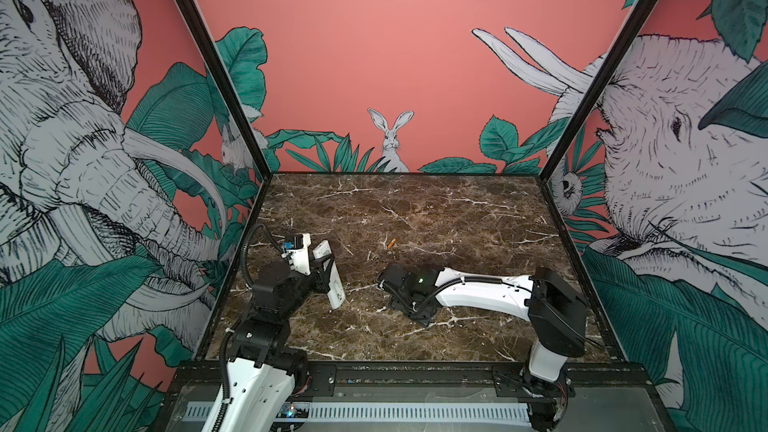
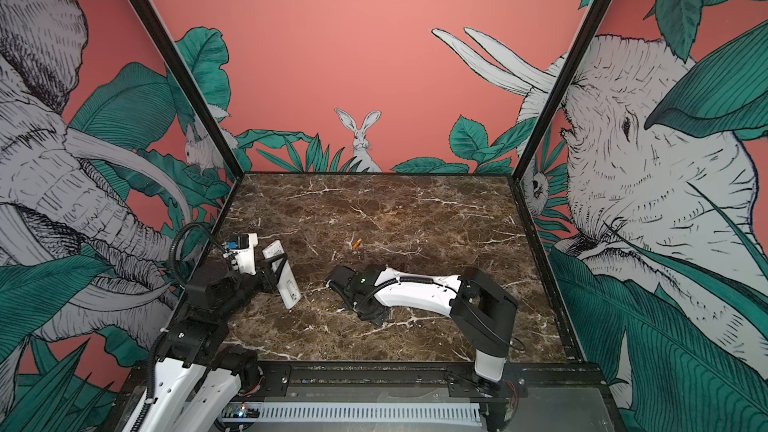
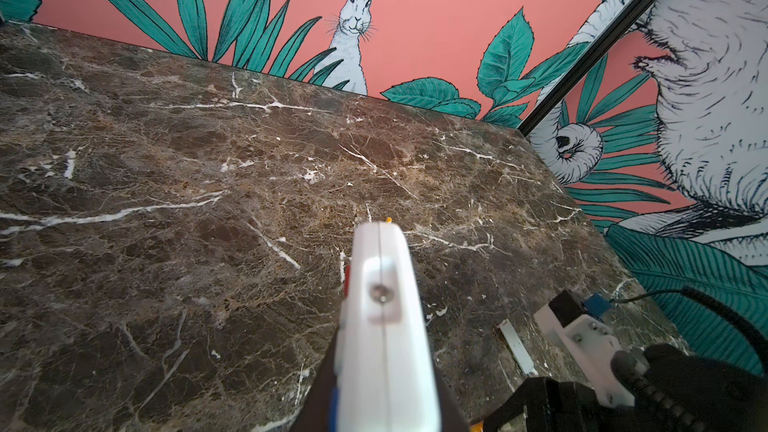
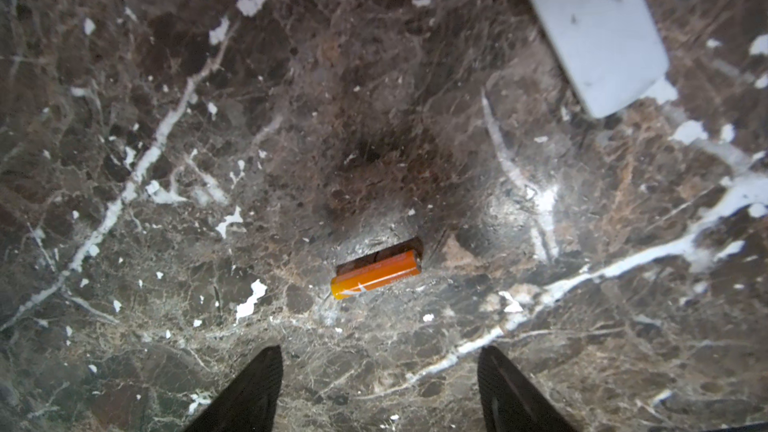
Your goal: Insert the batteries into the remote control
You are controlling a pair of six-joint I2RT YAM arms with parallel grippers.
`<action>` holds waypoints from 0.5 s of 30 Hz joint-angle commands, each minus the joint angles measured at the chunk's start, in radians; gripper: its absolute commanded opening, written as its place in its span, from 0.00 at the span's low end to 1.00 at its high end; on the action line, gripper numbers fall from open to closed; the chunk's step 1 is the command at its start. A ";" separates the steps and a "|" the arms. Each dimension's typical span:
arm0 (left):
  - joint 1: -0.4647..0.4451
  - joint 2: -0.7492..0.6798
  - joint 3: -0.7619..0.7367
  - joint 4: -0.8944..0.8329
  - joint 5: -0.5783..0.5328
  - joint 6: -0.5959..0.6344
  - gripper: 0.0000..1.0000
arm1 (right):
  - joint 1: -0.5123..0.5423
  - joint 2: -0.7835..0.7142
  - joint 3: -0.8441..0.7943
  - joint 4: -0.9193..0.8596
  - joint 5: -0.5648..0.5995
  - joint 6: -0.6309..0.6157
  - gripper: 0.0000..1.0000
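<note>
We see one battery [image 4: 376, 274] lying on the worktop [image 4: 166, 201] just ahead of the right jaws, which stand apart and empty, with its long axis nearly along their closing line, so a wrist turn seems due, while the left jaws, clamped shut, hold the remote control [image 1: 336, 290].

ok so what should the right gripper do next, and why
Probably ease the right gripper forward and down until its open jaws straddle the orange battery. In the right wrist view it lies on the marble table just beyond the fingertips, not between them, and the left gripper holds the remote.
</note>
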 commanded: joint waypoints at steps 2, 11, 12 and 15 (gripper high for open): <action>-0.017 -0.007 0.016 -0.006 -0.022 0.023 0.00 | 0.003 0.018 -0.029 0.032 0.029 0.257 0.71; -0.031 0.007 0.014 -0.005 -0.023 0.024 0.00 | -0.017 0.038 -0.060 0.091 0.026 0.263 0.62; -0.033 0.008 0.012 -0.004 -0.025 0.024 0.00 | -0.020 0.038 -0.065 0.094 0.025 0.262 0.61; -0.038 0.009 0.008 -0.002 -0.028 0.025 0.00 | -0.028 0.033 -0.075 0.100 0.029 0.260 0.61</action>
